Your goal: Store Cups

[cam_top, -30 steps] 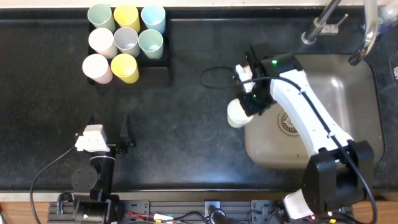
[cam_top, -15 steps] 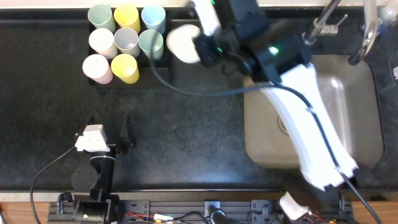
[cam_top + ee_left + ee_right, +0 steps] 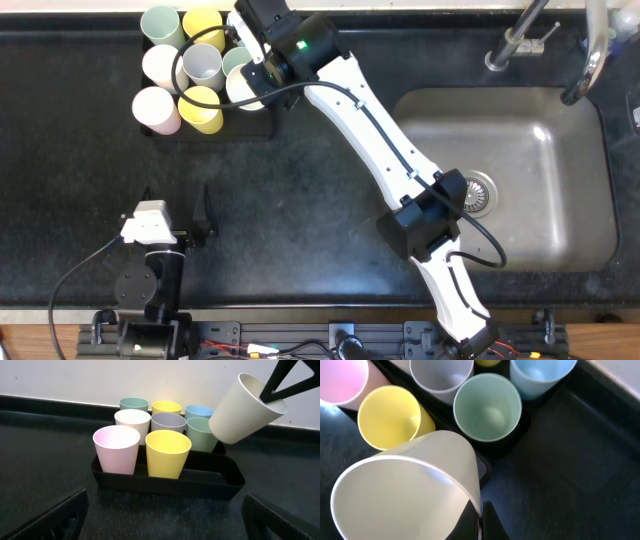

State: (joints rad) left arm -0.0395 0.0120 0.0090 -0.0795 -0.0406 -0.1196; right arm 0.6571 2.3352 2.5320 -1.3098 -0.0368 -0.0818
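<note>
Right claw pinches rim of cream cup, one finger inside, one outside. Cup tilted, lifted above black tray at its edge. In tray, upright w/ mouths open: yellow cup, green cup, grey cup, blue cup, pink cup. Dark table beside tray.
</note>
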